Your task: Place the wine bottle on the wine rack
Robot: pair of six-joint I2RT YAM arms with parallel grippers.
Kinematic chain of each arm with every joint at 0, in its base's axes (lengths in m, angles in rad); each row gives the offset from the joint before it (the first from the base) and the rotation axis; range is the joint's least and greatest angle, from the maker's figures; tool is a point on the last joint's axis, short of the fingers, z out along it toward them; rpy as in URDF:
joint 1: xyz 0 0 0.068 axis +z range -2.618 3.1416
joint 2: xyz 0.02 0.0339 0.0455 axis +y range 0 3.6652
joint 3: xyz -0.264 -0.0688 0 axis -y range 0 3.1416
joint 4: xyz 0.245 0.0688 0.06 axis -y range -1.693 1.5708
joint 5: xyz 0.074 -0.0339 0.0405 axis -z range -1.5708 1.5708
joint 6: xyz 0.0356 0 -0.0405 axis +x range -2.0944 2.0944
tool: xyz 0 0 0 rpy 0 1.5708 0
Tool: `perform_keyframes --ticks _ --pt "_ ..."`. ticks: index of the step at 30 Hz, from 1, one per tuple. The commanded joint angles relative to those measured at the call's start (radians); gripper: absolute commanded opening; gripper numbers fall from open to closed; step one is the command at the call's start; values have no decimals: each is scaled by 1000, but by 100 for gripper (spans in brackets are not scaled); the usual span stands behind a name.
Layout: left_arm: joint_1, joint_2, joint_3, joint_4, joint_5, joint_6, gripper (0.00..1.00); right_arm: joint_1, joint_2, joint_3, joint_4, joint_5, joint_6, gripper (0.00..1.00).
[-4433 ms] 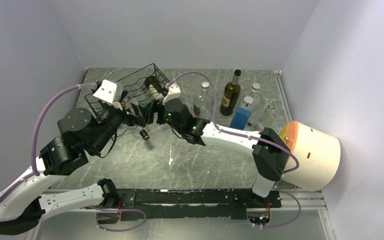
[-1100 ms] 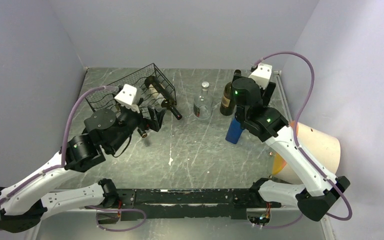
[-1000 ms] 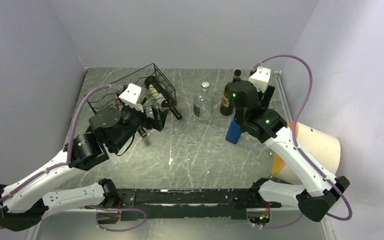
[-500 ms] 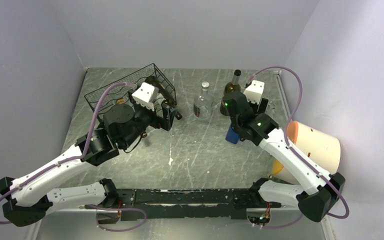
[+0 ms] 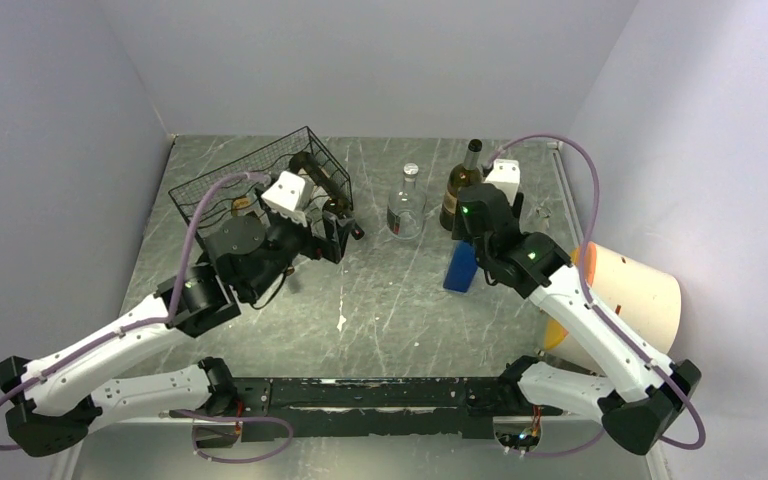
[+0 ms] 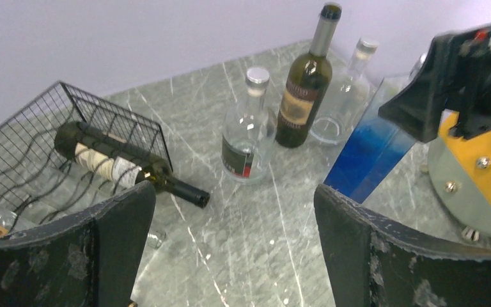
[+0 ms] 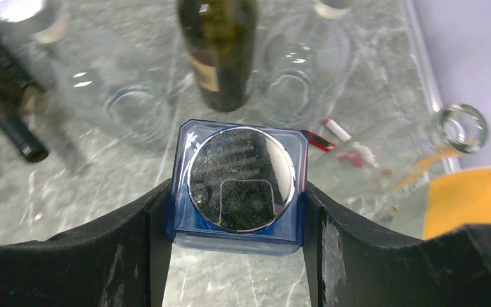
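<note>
The black wire wine rack [image 5: 222,185] stands at the back left and also shows in the left wrist view [image 6: 19,150]. A dark wine bottle [image 5: 322,184] lies on its right end, neck pointing out [image 6: 112,167]. A second dark wine bottle [image 5: 462,188] stands upright at the back [image 6: 305,93]. My left gripper [image 5: 338,238] is open and empty just right of the rack [image 6: 233,249]. My right gripper [image 5: 475,238] is shut on a blue square bottle [image 5: 459,268], gripping its top [image 7: 238,185], and the bottle tilts [image 6: 366,161].
A clear round bottle [image 5: 406,208] stands between the rack and the upright wine bottle. Another clear bottle [image 7: 307,70] and a small open jar [image 7: 463,128] stand at the back right. A cream and orange cylinder [image 5: 632,310] lies at the right edge. Walls close the table in.
My right arm left the rack, swung to the back right, closed on the blue bottle and drew it nearer and left. My left arm moved right, off the rack.
</note>
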Motion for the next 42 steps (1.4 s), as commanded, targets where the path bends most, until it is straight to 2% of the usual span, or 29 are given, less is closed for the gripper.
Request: perform_keyframes --ticks 1,8,11,14,18,24,30,42 --pt "-1 -23 -158 186 38 28 98 -3 -77 58 161 -216 -133 39" --pt "-1 -2 -447 625 268 26 100 -4 -77 81 222 -453 -151 36" --pt "-1 34 -579 877 314 4 100 -3 -73 79 254 -531 -148 34" --pt "-1 99 -635 997 335 -34 100 -3 -70 68 288 -603 -143 28" --pt "-1 201 -592 952 436 -19 100 -3 -52 65 313 -687 -140 22" --pt "32 301 -435 673 527 45 99 -3 -47 53 354 -755 -122 20" --pt "61 324 -485 790 666 0 99 -3 -52 43 384 -784 -97 20" --pt "99 393 -510 852 655 -43 93 -3 -78 47 424 -854 -72 21"
